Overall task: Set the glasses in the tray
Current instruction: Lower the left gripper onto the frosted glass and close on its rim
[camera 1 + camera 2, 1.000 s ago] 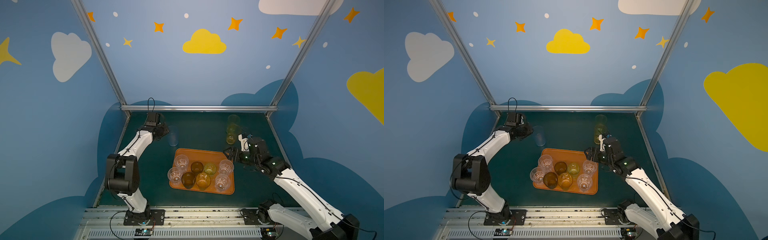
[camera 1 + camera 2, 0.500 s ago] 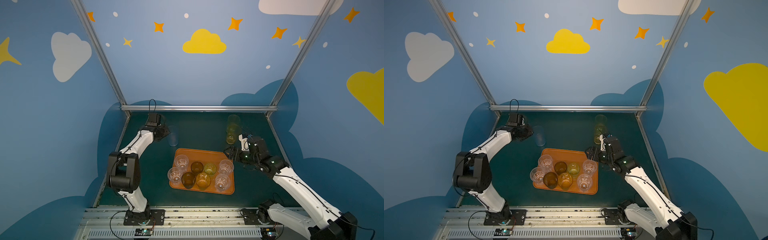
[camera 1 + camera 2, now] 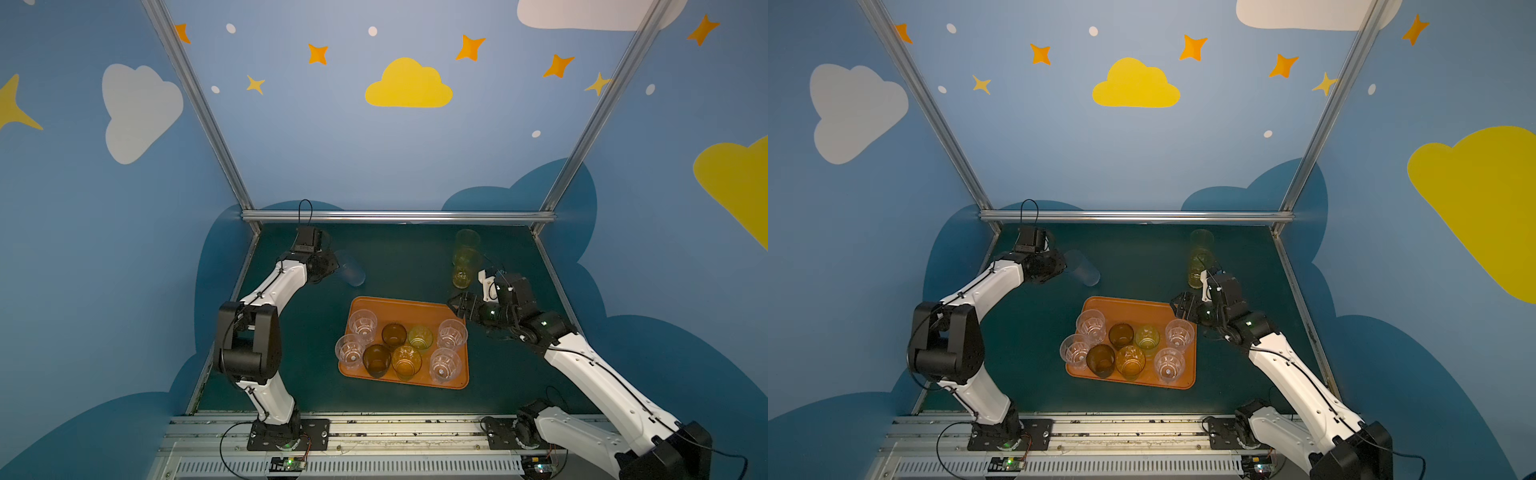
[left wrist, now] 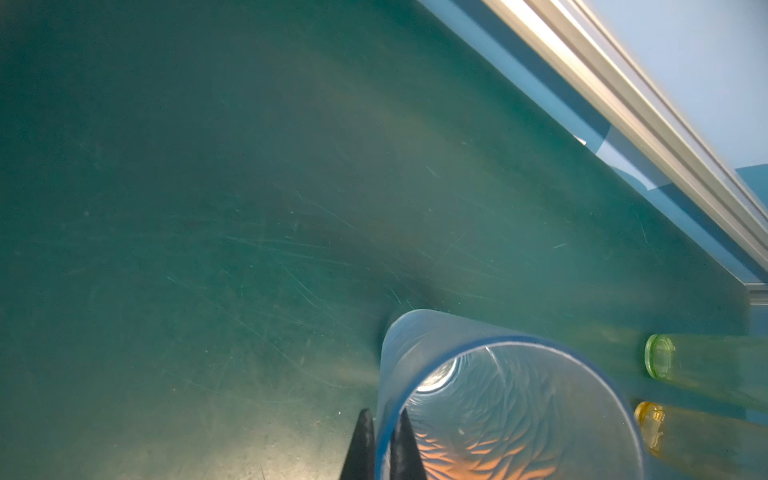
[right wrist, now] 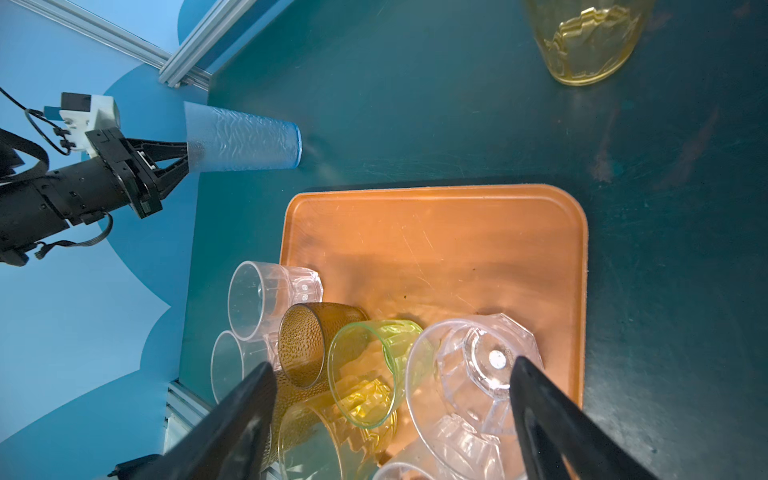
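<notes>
**Task items.** The flat orange-brown rectangular plastic tray [image 3: 399, 309], with rounded corners and a low rim, lies at the middle of the dark green bench [image 3: 407, 257]. Its far half is bare. The glasses are transparent tumblers.

**Count on the tray: 8.** All are upright and packed into the near half.
- 4 short clear faceted tumblers [image 3: 363, 325]
- 2 dark brown dimpled tumblers [image 3: 394, 333]
- 1 small green tumbler [image 3: 420, 337]
- 1 amber tumbler [image 3: 406, 360]

**Count off the tray: 3.**
- 1 tall green tumbler and 1 tall yellow tumbler [image 3: 464, 270] stand close together near the far-right corner of the bench.
- 1 tall frosted bluish tumbler [image 3: 352, 270], with a rippled wall, is near the far edge, left of the middle.

**Hands.**
- The left hand [image 4: 383, 413] is clenched on the frosted tumbler's rim wall, 1 finger inside and 1 outside. Whether the base rests on the bench cannot be told.
- The right hand [image 5: 392, 363] is spread wide and empty, above the tray's far-right corner.

**Surroundings.** The bench surface carries fine scratches. The blue walls [image 3: 332, 145] show white and yellow clouds and orange stars. The aluminium rails [image 3: 395, 216] frame the enclosure.
</notes>
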Robot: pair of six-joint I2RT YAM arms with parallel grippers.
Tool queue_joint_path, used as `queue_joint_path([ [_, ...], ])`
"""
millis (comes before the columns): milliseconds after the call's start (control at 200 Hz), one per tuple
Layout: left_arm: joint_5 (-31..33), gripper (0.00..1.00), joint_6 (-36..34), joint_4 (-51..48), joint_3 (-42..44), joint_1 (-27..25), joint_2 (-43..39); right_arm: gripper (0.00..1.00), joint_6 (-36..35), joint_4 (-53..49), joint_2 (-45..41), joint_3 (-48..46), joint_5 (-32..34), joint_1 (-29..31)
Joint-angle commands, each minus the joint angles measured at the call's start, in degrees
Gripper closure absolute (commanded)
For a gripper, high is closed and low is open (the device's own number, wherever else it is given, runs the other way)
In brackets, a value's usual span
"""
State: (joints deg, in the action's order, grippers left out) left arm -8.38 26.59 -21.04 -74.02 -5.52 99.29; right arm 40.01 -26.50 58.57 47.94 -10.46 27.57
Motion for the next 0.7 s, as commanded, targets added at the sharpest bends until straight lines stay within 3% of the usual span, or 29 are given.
queue_joint_path([
  [0, -0.58, 0.96, -0.49, -0.30, 0.35, -0.04, -0.45, 0.13, 0.86, 1.45, 0.23, -0.79, -0.10, -0.30],
  [691, 2.81, 0.96, -0.93, 1.23, 5.12, -1.77, -9.73, 0.13, 3.41, 3.75, -0.91, -2.39, -3.67, -1.38],
])
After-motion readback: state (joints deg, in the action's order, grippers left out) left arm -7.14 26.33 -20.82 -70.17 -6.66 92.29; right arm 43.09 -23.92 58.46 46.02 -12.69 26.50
